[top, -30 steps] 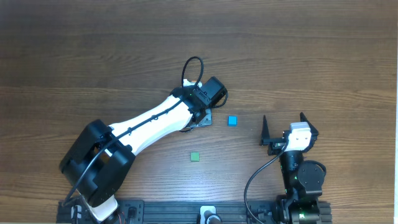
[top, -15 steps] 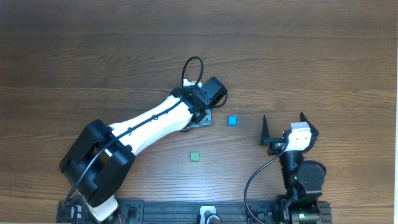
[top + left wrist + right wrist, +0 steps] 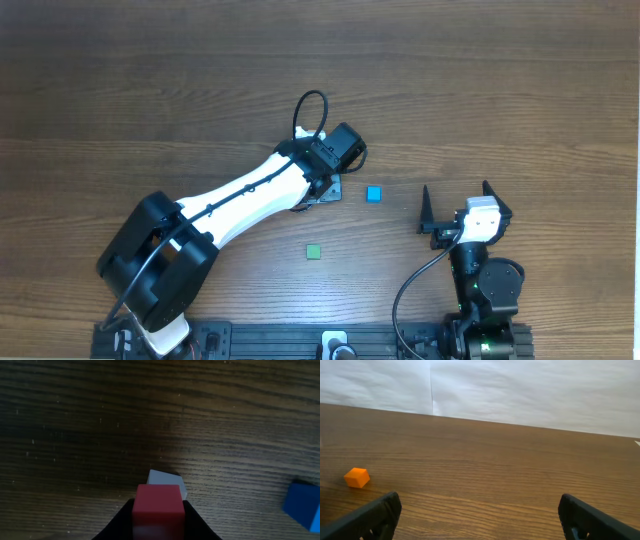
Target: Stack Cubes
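My left gripper (image 3: 158,522) is shut on a red cube (image 3: 158,507), held just above and partly in front of a white cube (image 3: 168,481) on the wooden table. A blue cube (image 3: 304,505) lies close by on the same side; from above, the blue cube (image 3: 373,193) sits just right of the left gripper (image 3: 325,188). Nearer the arm bases lies a green cube (image 3: 314,252). My right gripper (image 3: 455,207) stands open over bare table at the right, nothing between its fingers (image 3: 376,514). An orange cube (image 3: 356,478) lies on the table ahead of it.
The wooden table (image 3: 500,90) is bare across the far half and the right side. A white wall (image 3: 520,390) rises behind the table's far edge in the right wrist view. The left arm's white link (image 3: 240,200) slants across the middle left.
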Controlling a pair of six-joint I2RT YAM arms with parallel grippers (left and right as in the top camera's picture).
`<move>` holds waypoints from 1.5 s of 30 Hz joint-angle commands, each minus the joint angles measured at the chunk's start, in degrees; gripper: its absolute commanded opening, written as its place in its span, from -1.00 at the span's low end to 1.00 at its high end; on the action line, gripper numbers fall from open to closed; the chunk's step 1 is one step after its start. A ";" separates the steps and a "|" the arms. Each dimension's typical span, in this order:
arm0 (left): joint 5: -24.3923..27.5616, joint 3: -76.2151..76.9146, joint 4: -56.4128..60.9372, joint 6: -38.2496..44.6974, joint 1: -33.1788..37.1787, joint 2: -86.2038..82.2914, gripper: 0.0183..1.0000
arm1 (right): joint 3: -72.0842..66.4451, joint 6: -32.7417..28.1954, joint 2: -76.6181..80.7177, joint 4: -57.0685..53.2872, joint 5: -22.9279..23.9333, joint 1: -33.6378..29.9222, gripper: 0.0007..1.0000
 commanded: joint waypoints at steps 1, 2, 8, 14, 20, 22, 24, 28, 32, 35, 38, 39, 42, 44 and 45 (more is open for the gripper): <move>-0.42 0.81 0.37 -0.63 -0.22 1.49 -0.70 | -0.42 -0.07 -0.48 0.13 -0.63 -0.37 0.99; -0.39 0.81 0.37 -0.61 -0.22 1.49 -0.67 | -0.42 -0.07 -0.48 0.13 -0.63 -0.37 0.98; -0.37 0.79 0.33 -0.61 -0.22 1.49 -0.46 | -0.42 -0.07 -0.48 0.13 -0.63 -0.37 0.99; -0.37 0.79 0.33 -0.61 -0.22 1.49 -0.25 | -0.42 -0.09 -0.48 0.13 -0.63 -0.37 0.99; -0.39 0.79 0.33 -0.61 -0.22 1.49 -0.14 | -0.42 -0.07 -0.48 0.13 -0.63 -0.37 0.98; -0.42 0.81 0.33 -0.61 -0.22 1.49 -0.07 | -0.42 -0.07 -0.48 0.13 -0.63 -0.37 0.98; -0.46 0.94 0.33 -0.61 -0.22 1.46 0.02 | -0.42 -0.07 -0.48 0.13 -0.63 -0.37 0.99; -1.33 3.28 -1.01 -0.57 -0.13 1.38 0.12 | -0.42 -0.07 -0.48 0.13 -0.63 -0.37 0.99; -3.56 7.87 -2.71 0.76 0.15 1.38 0.19 | -0.42 -0.07 -0.48 0.13 -0.63 -0.37 0.99; -3.65 10.88 -2.19 3.37 1.66 1.51 0.22 | -0.42 -0.07 -0.48 0.13 -0.63 -0.37 0.99; -3.41 12.61 -1.14 5.22 4.31 1.84 0.23 | -0.42 -0.07 -0.48 0.13 -0.63 -0.37 0.99; -3.34 13.05 -0.74 5.99 5.25 2.05 0.23 | -0.42 -0.07 -0.48 0.13 -0.63 -0.37 0.99; -2.23 13.99 0.92 8.76 8.09 3.08 0.20 | -0.42 -0.07 -0.48 0.13 -0.63 -0.37 0.99; -0.98 14.03 2.73 10.05 9.33 3.87 0.20 | -0.42 -0.07 -0.48 0.13 -0.63 -0.37 0.98; -0.20 14.05 3.76 11.10 9.81 4.44 0.20 | -0.42 -0.09 -0.48 0.13 -0.63 -0.37 0.98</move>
